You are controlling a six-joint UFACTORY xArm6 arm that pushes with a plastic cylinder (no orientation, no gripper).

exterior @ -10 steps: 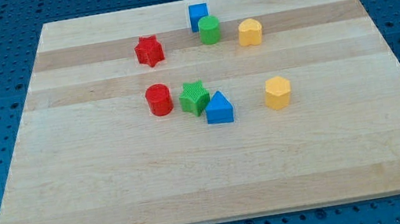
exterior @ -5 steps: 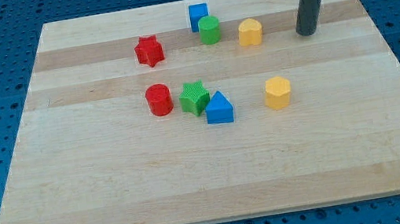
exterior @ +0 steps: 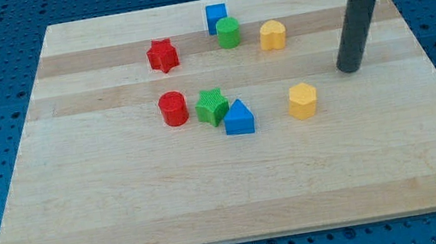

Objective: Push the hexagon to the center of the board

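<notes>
My tip [exterior: 351,68], just a bare dark rod holding nothing, sits near the yellow plastic hexagon block [exterior: 303,100], up and to its view-right, not touching. The hexagon sits view-right of the pale wooden board's [exterior: 211,192] middle. A push coming in too high could slide it toward the blue triangular block [exterior: 238,119] to its left. No containers here.

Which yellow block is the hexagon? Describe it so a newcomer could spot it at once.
Start at the wooden board and find my tip near the view's right edge. The yellow hexagon sits just to the view's lower left of my tip, apart from it, with the blue triangle further left. Unlike the other yellow block up near the green cylinder, it stands alone.
</notes>
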